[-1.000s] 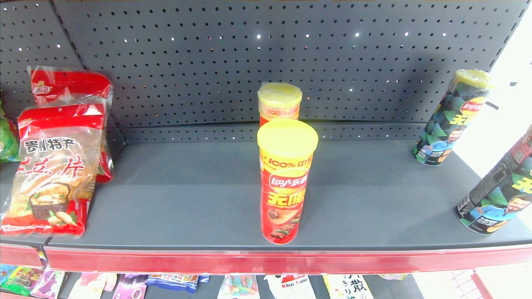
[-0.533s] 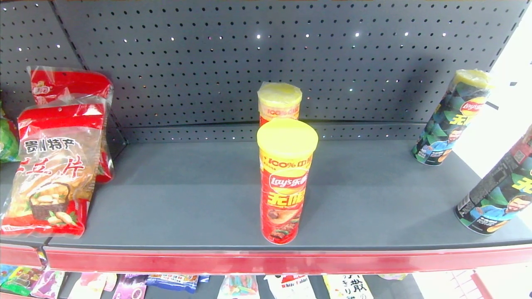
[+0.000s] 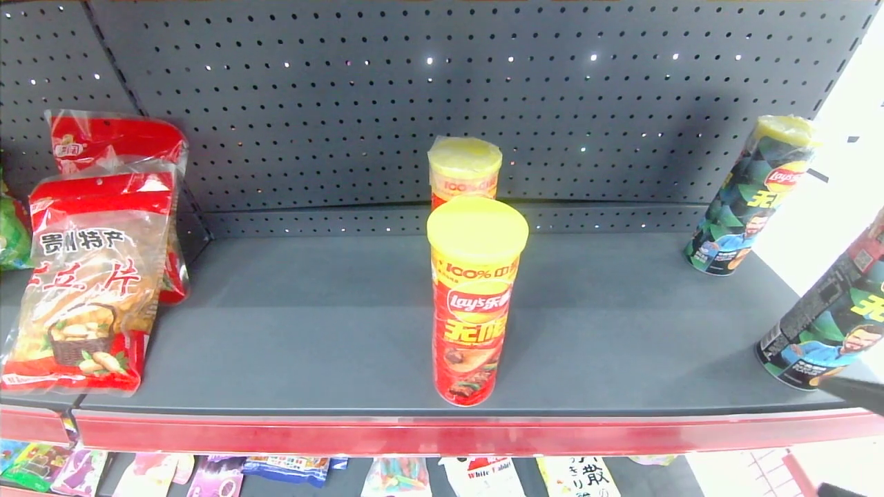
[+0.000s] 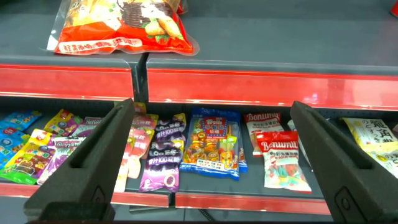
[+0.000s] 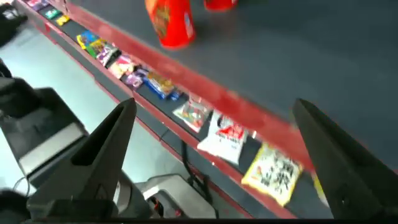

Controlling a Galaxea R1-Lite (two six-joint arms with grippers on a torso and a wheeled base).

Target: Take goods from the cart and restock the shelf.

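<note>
Facing candy packets, left gripper wide; red can upright

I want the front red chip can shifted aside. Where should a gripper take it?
I'd take the front red can around its mid-body, coming from the shelf's open front: it stands upright and round, the rear red can is right behind, and both flanks are free.

red can ctr shelf, free L/R
</note>
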